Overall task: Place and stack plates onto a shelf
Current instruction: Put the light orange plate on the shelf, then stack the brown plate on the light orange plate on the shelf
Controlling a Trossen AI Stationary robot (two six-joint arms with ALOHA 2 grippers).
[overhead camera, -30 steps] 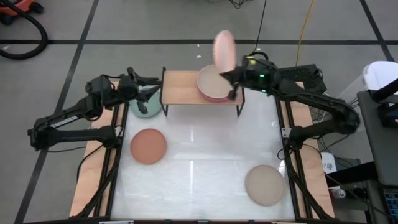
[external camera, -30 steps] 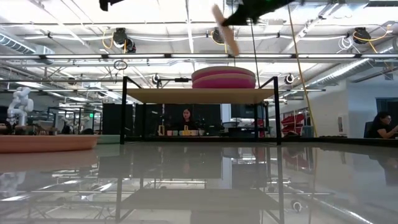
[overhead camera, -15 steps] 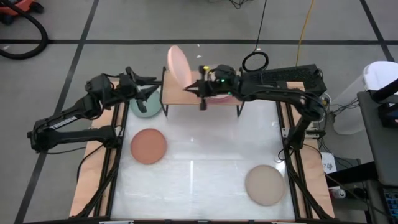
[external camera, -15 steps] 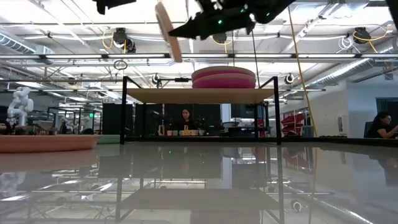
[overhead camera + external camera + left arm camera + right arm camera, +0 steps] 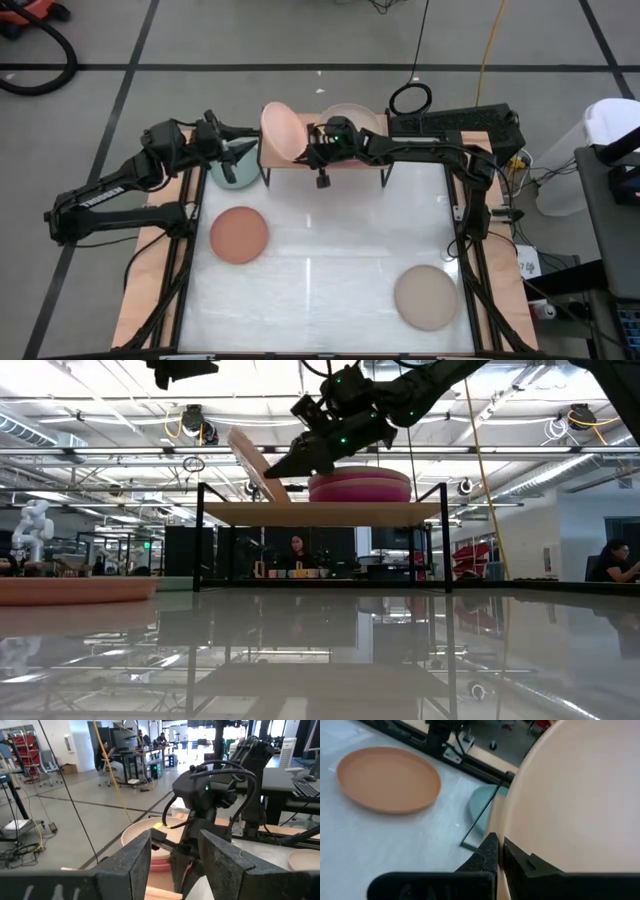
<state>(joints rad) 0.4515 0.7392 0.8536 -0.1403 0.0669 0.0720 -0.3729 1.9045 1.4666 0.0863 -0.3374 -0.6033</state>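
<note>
In the lower middle of the high view, the white glossy bench point(image 5: 320, 260) sits on grey floor marked with dark lines; in the low view an open workshop hall with ceiling lights and seated people lies behind.

Shelf point(image 5: 285, 152): wooden top on black legs, at 12 o'clock on the bench. Stack of plates point(image 5: 360, 484), beige over magenta, on its right half.

Loose plates on the bench: brown plate point(image 5: 238, 234) at 9 o'clock, beige plate point(image 5: 425, 296) at 4 o'clock, pale teal plate point(image 5: 232, 172) just beside the shelf's left legs, beneath the left arm.

Right claw point(image 5: 308, 146): clamped on the rim of a peach-pink plate point(image 5: 281, 131), which stands tilted over the shelf's left half. Right wrist view shows both fingers pinched on that rim.

Left claw point(image 5: 243, 147): fingers apart, hovering over the teal plate at 10 o'clock.

Change from half a second ago: the held plate is lower and closer to the shelf top, and the right claw has dropped with it. Left arm, the stack and the loose plates are unchanged.

No brand or writing is readable in any view.
</note>
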